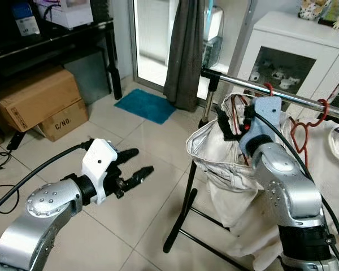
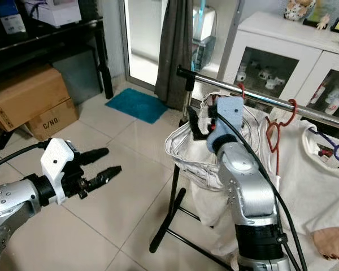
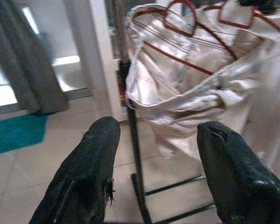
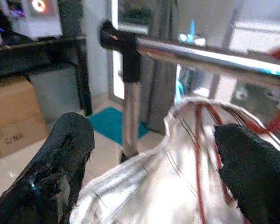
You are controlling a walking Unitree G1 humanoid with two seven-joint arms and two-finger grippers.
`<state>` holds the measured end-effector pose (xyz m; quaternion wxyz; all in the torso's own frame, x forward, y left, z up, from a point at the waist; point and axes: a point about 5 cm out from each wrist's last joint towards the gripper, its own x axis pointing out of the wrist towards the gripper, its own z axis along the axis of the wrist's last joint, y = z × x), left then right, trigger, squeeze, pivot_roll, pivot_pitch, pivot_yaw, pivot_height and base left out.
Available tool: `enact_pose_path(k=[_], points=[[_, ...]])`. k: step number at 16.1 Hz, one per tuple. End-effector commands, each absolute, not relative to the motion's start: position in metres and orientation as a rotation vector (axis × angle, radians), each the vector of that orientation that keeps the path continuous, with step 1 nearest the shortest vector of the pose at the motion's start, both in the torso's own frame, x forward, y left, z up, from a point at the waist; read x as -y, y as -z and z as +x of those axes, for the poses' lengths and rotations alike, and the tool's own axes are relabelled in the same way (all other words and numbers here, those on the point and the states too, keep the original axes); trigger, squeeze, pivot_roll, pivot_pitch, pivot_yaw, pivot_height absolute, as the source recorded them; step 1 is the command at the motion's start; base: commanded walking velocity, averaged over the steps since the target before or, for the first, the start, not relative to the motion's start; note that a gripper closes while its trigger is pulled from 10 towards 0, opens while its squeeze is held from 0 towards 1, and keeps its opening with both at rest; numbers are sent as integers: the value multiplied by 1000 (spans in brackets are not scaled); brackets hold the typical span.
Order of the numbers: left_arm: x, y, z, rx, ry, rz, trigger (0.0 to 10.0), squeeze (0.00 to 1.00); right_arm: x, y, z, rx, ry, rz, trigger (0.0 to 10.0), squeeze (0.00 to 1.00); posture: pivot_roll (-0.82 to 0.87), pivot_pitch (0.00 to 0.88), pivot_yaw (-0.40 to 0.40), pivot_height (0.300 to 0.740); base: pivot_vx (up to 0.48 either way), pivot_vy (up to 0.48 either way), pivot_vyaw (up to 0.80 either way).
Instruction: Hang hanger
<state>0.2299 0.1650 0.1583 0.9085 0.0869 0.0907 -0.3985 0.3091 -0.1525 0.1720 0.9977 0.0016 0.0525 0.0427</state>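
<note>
Red wire marks the hanger [image 1: 238, 121], which carries a cream garment [image 1: 214, 149] and hangs by its hook from the chrome rail [image 1: 282, 96] of a clothes rack; the right gripper [image 1: 239, 121] is raised just under that rail, close to the rack's end, with the hanger and the garment's open top right at its fingers. In the right wrist view its two black fingers [image 4: 60, 158] stand wide apart, the rail crossing above them and the cream cloth with its red wire lying between and just beyond them, gripped by neither. A second red hanger [image 2: 277, 132] hangs on the rail a little farther along, on the side away from the rack's end, with a white shirt [image 2: 305, 180] beside it. The left gripper [image 1: 137, 165] is held out low over the tiled floor [image 1: 130, 135], well apart from the rack, its fingers spread and holding nothing; the black rack post [image 3: 133, 154] and the cream garment lie ahead of it in its wrist view. Beyond the left gripper a blue mat [image 1: 145, 105] lies by a dark curtain [image 1: 183, 51], and cardboard boxes [image 1: 37, 101] sit off to its outer side; a white cabinet [image 1: 294, 51] stands behind the rail
</note>
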Motion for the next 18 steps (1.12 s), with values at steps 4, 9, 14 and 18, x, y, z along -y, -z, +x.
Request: enact_pose_path(k=[4,9,14,18], points=[[-157,-166,224,-185,935,167,10000,0,178,-153,339,-255,7,35,10000,0,22,0,-33,740,0,0,0],[-156,-166,223,-184,940,167,10000,0,190,-144,364,-307,62,70,9059,0,29,0,-47,740,0,0,0],[-154,-164,224,-190,953,166,10000,0,204,-141,372,-311,121,95,2157,0,20,0,-42,740,0,0,0],[-151,-164,229,-185,969,167,10000,0,208,-138,374,-311,125,118,0,0,1,0,-25,740,0,0,0]])
